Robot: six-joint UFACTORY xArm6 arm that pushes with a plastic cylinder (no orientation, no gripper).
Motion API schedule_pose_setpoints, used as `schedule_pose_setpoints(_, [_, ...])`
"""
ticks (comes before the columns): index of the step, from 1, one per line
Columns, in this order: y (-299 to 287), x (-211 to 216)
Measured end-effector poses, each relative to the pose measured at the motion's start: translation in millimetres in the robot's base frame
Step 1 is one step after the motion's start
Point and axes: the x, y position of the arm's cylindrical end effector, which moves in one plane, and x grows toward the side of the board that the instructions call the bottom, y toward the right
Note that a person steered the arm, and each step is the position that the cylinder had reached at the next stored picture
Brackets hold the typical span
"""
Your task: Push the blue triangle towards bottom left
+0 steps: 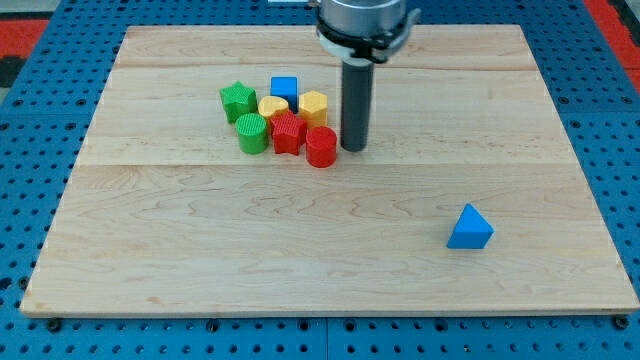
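Blocks on board (200, 250), eight in all:
- blue, two: triangle (469, 228), cube (285, 88)
- green, two: star (238, 100), cylinder (251, 133)
- yellow, two: heart (272, 107), hexagon (313, 104)
- red, two: star (288, 133), cylinder (321, 147)

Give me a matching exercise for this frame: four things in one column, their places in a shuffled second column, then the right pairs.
Things:
1. blue triangle
2. green star
3. my tip
4. blue cube

Places:
A. just to the view's right of the red cylinder
B. alone, toward the view's bottom right
C. top of the cluster
D. the cluster's left end

Pairs: 1-B, 2-D, 3-A, 4-C
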Motion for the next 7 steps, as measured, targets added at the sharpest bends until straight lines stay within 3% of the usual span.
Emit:
schedule_pose_setpoints(1, [7.3, 43.5])
schedule_pose_setpoints(2, [-32.3, 34.4])
schedule_pose_setpoints(3, [-31.4, 2.1])
schedule_pose_setpoints(4, [-22.9, -0.9])
schedule_pose_setpoints(5, [97.4, 17.7])
schedule_pose_setpoints(6, [171.4, 95.3])
schedule_pose_setpoints(7, [133.0, 112.8])
